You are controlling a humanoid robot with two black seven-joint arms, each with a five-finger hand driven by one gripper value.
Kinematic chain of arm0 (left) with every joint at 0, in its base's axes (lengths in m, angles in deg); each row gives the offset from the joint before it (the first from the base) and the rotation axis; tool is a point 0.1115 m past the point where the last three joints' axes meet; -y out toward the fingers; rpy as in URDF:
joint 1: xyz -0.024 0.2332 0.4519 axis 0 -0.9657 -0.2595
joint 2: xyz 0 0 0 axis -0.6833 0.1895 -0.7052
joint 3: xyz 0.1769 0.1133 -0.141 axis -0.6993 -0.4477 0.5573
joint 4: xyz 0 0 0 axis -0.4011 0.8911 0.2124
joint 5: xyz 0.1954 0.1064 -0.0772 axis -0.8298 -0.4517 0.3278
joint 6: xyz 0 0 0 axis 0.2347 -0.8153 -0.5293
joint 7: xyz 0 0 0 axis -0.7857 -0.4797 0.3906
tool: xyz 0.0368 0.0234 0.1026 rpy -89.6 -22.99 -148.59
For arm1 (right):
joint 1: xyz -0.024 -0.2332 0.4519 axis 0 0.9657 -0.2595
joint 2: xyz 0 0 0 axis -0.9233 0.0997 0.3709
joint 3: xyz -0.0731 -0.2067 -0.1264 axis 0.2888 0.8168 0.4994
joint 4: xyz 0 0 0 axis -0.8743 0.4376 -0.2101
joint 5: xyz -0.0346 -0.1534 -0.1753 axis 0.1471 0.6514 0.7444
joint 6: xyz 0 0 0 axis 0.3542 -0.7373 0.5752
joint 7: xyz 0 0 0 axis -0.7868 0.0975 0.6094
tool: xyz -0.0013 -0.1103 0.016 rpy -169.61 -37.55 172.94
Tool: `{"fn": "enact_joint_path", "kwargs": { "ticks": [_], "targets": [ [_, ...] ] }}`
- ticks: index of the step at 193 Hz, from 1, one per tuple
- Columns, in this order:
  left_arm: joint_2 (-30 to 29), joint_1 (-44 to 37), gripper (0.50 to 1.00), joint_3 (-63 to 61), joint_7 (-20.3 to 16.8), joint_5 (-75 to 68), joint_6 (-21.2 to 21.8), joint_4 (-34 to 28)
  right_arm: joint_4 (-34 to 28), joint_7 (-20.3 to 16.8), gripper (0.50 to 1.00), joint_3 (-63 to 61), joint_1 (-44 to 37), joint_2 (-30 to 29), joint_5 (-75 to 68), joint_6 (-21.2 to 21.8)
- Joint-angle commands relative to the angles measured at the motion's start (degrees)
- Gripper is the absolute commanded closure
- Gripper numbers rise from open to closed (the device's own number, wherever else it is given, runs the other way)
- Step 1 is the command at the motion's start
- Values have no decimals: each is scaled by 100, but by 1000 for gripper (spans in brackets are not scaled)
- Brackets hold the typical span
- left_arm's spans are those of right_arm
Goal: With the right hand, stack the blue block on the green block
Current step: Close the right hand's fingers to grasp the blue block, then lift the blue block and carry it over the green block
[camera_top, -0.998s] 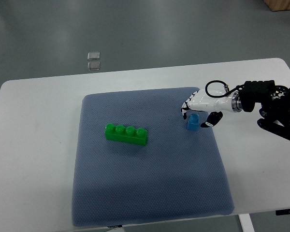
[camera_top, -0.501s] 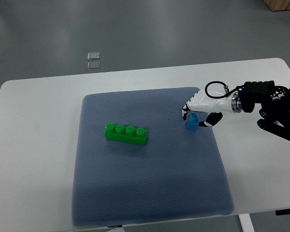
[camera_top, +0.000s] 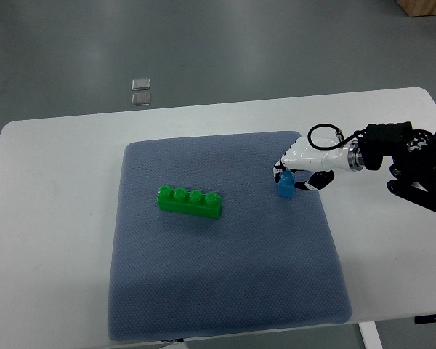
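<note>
Right robot hand curled around the blue block, which sits on the mat's right side — I judge a grasp for lifting. Green block well apart, mid-mat, studs up — ready for stacking.

open mat between blue block, green block

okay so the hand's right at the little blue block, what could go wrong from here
The right hand appears closed on only the top of the small blue block, so it might slip or twist when lifted. The green block lies loose on the soft mat, well to the left; pressing down off-centre could shift or tip it.
</note>
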Motion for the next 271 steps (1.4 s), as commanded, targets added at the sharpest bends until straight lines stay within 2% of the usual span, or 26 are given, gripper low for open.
{"fn": "enact_joint_path", "kwargs": {
  "ticks": [1,32,168,236,271],
  "targets": [
    [0,2,500,-8,0,-5,0,3,0,8,959,17,6,9,9,-15],
    [0,2,500,0,0,3,0,3,0,8,1000,17,-2,9,9,-33],
    [0,-7,500,0,0,-5,0,3,-114,79,1000,-27,-451,-27,-9,-41],
    [0,2,500,0,0,3,0,3,-220,87,1000,-9,-1162,-721,-44,29],
    [0,2,500,0,0,3,0,3,-220,87,1000,8,-1373,-1169,-53,196]
  ]
}}
